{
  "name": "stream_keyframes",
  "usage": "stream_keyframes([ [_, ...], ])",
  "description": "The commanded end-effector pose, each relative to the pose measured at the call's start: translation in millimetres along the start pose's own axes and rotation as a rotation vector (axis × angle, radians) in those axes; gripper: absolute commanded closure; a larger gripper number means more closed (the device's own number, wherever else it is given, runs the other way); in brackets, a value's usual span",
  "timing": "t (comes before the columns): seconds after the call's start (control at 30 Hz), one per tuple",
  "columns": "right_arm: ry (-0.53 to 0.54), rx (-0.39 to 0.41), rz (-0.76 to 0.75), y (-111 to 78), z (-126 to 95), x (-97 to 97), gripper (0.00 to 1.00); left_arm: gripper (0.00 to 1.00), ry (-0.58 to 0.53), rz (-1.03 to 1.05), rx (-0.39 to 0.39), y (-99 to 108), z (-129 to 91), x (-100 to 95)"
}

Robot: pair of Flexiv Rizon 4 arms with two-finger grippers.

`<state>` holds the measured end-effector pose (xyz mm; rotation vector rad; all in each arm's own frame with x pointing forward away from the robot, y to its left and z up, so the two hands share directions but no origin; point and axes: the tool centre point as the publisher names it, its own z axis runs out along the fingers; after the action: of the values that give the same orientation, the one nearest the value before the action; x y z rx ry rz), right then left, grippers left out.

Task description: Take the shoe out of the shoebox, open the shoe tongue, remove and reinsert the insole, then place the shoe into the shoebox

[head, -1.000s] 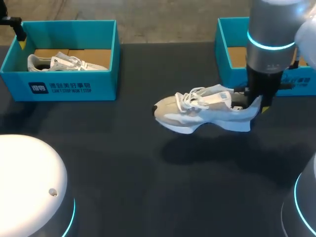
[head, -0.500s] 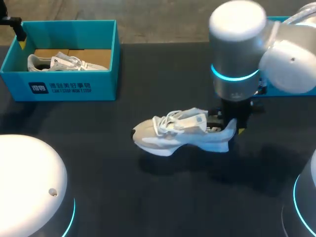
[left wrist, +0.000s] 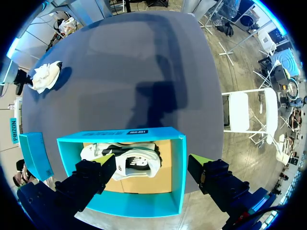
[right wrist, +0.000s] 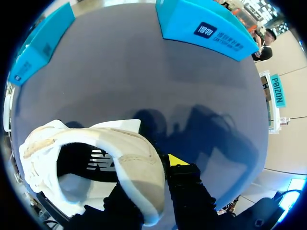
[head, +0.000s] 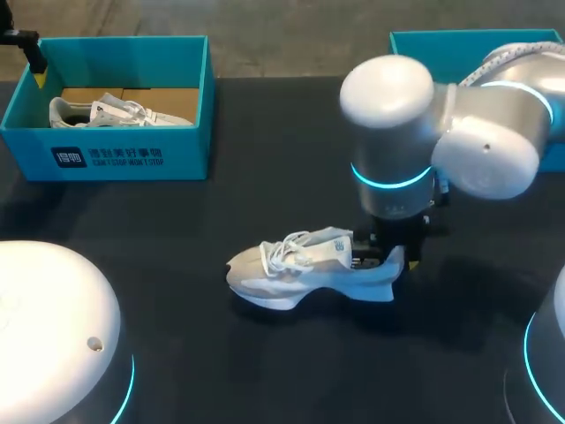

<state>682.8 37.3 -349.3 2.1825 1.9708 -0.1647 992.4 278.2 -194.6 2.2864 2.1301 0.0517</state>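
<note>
A white and grey sneaker (head: 300, 268) lies toe-left near the table's middle, its sole at or just above the dark tabletop. My right gripper (head: 388, 254) is shut on its heel collar. In the right wrist view one finger sits inside the sneaker (right wrist: 91, 158) and the yellow-tipped one outside, right gripper (right wrist: 151, 191). A second sneaker (head: 119, 110) lies in the teal shoebox (head: 115, 155) at the back left. My left gripper (left wrist: 153, 165) hangs open above that shoebox (left wrist: 178, 163), over the sneaker inside (left wrist: 129, 160).
A second teal shoebox (head: 415, 44) stands at the back right, partly hidden by my right arm. My arms' white bases (head: 53, 336) fill the front corners. Bare dark table lies between the boxes and ahead of the held sneaker.
My right arm has carried the sneaker from beside the back-right box leftward and toward the front, lowering it to the tabletop. The left gripper has not moved.
</note>
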Motion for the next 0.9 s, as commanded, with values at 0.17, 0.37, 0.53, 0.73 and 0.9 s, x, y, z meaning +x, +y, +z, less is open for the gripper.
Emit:
stream_keyframes([
  [0.17,-0.015,0.004,-0.025,-3.3,15.0,17.1,1.00,0.00,0.002,0.001,-0.002,-1.4,-0.4,0.1],
  [0.37,-0.020,0.000,-0.048,-2.8,20.4,22.9,1.00,0.00,0.002,0.001,-0.002,-1.4,-0.4,0.1],
  [0.53,-0.021,0.005,-0.057,-2.1,27.2,24.4,1.00,0.00,0.002,0.001,-0.002,-1.4,-0.4,0.1],
  [0.73,-0.020,0.017,-0.055,-1.4,34.3,28.0,1.00,0.00,0.002,0.001,-0.002,-1.4,-0.4,0.1],
  [0.9,-0.027,0.025,-0.039,-0.4,37.3,27.7,1.00,0.00,0.002,0.001,-0.002,-1.4,-0.4,0.1],
])
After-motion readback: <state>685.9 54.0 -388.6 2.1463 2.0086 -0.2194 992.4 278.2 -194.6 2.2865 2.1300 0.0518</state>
